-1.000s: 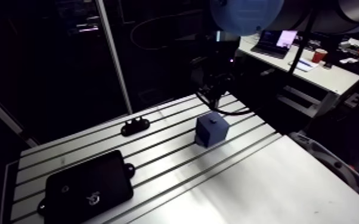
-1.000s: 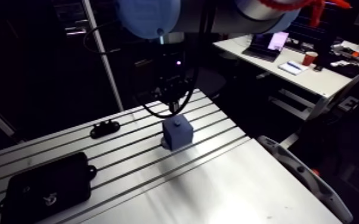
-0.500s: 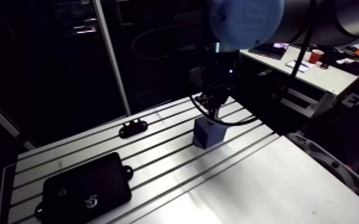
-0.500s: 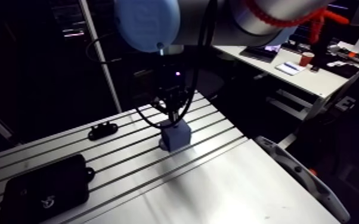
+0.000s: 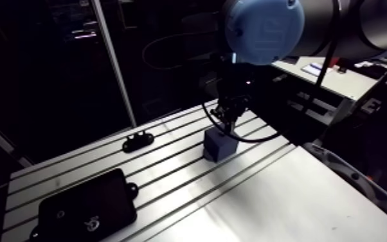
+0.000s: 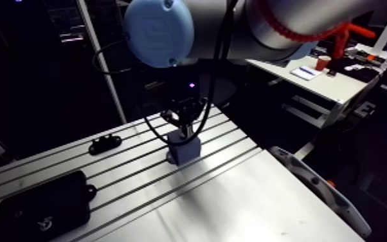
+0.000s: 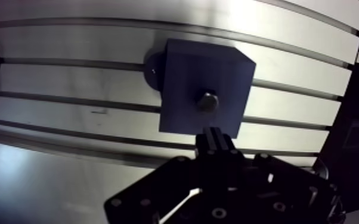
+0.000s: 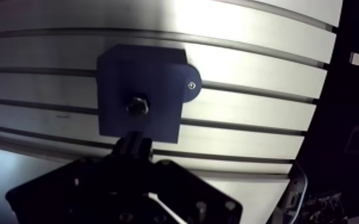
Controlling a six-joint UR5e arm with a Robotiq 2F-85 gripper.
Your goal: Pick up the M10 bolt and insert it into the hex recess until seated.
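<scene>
Bolt (image 7: 207, 100) standing upright in block (image 7: 182, 71) top centre, long axis vertical, metallic end up. Matte blue cube, flat-faced, on slotted aluminium table (image 7: 68, 83). Gripper (image 7: 215, 137) clenched, empty, just behind bolt. Black tray (image 5: 87, 209) at 8 o'clock of block.

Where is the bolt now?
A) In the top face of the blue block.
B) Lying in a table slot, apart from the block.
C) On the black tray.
A: the wrist view shows the bolt in the middle of the top face of the blue block.
</scene>
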